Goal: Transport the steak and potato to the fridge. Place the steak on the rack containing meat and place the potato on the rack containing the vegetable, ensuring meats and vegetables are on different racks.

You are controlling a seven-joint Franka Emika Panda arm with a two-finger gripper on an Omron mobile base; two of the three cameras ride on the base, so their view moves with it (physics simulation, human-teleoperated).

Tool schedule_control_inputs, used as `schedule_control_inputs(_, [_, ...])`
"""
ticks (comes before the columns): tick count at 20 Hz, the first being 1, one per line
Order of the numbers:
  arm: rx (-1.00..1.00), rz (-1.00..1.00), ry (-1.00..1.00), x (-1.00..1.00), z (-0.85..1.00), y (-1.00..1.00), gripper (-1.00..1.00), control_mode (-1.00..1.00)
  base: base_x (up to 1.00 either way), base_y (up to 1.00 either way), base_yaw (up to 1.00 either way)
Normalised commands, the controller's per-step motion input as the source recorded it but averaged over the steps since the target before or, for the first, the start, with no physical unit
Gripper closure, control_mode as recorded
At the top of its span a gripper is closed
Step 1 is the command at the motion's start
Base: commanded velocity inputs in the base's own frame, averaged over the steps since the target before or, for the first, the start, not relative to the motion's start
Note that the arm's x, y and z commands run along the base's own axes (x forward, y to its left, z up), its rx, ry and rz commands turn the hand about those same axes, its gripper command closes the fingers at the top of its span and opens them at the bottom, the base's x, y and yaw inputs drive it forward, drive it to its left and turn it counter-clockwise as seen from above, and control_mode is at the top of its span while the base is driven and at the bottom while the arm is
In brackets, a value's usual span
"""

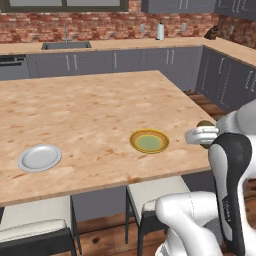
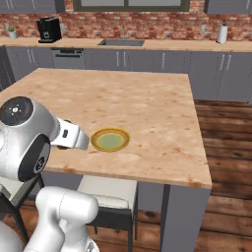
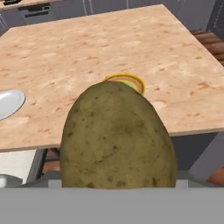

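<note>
So my two-finger gripper [image 1: 204, 135] held the olive-brown oval potato [image 3: 118, 138] in wide-set jaws, clear of the wooden island counter [image 1: 90, 115]. Risk: round skin slipping out during the drive to the fridge.

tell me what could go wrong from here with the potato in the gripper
1. The potato is a smooth rounded lump, and the gripper holds it out past the island counter's edge, over the wooden floor. A slip would likely drop it there.
2. It blocks much of the hand view, so aiming its later placement may be harder.
3. The yellow-rimmed plate and grey plate both sit empty, so the steak's whereabouts cannot be told here.
</note>
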Motion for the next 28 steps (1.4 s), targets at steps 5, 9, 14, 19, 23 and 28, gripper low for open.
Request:
schedule_control_inputs(5, [0.01, 0.0, 0.02, -0.86, 0.56, 0.0, 1.0, -1.0, 0.0, 0.0, 0.0])
schedule_control_inputs(9, [0.02, 0.0, -0.08, -0.83, 0.23, 0.0, 1.0, -1.0, 0.0, 0.0, 0.0])
schedule_control_inputs(14, [0.0, 0.0, 0.0, 0.0, 0.0, 0.0, 1.0, 1.0, -0.63, -0.57, -0.26])
schedule_control_inputs(19, [0.0, 0.0, 0.0, 0.0, 0.0, 0.0, 1.0, 1.0, -0.17, -0.37, -0.81])
schedule_control_inputs(23, [0.0, 0.0, 0.0, 0.0, 0.0, 0.0, 1.0, 1.0, 0.0, 0.0, -1.0])
schedule_control_inputs(28, [0.0, 0.0, 0.0, 0.0, 0.0, 0.0, 1.0, 1.0, 0.0, 0.0, -1.0])
